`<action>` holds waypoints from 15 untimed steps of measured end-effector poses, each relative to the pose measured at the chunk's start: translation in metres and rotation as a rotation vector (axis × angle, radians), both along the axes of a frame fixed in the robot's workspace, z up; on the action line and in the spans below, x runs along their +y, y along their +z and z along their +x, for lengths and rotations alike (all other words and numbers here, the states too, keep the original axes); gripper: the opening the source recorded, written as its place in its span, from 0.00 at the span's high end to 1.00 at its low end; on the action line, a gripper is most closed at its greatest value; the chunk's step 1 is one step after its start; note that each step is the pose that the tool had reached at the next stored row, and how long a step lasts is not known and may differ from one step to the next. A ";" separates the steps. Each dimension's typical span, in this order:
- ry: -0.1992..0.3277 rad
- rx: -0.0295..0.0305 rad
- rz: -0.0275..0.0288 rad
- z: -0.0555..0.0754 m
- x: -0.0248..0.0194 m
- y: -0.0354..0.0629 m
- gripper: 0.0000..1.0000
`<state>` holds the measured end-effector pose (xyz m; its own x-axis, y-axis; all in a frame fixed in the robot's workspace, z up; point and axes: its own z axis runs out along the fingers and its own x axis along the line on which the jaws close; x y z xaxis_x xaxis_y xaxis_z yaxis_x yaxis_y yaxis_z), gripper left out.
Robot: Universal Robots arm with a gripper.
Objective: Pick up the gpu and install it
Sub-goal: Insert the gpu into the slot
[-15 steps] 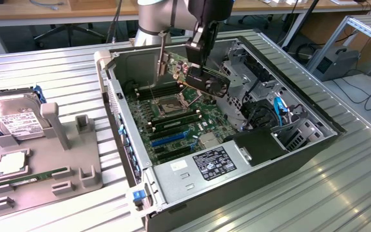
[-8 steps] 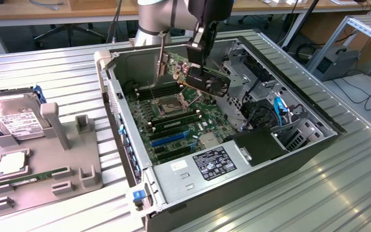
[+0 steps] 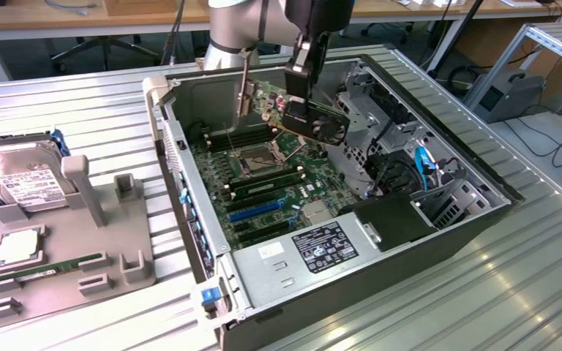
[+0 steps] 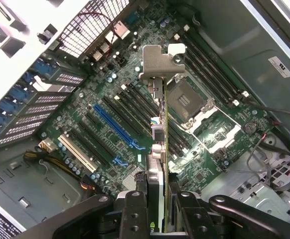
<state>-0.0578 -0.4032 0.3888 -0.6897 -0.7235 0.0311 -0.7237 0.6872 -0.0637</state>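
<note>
Motherboard [image 4: 219, 134] beneath gpu [image 4: 159, 124] — cage [image 3: 367, 121] beside

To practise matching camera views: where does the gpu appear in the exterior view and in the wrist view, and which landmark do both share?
Exterior view: the gpu, held by the gripper, hangs over the motherboard inside the open case.
Wrist view: the gpu is seen edge-on, running from the gripper out to its silver bracket.
Shared landmark: the square CPU socket.

You can read no text here: the print on the power supply label [image 3: 325, 247], the hard drive label [image 3: 27, 184] and the case wall sticker [image 4: 279, 66] is too small.
</note>
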 end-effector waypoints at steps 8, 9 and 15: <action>0.034 0.0000 0.0000 0.000 0.0000 0.0000 0.73; 0.038 0.0000 0.0000 0.000 0.0000 0.0000 0.73; 0.066 0.0000 0.0000 0.000 0.0000 0.0000 0.73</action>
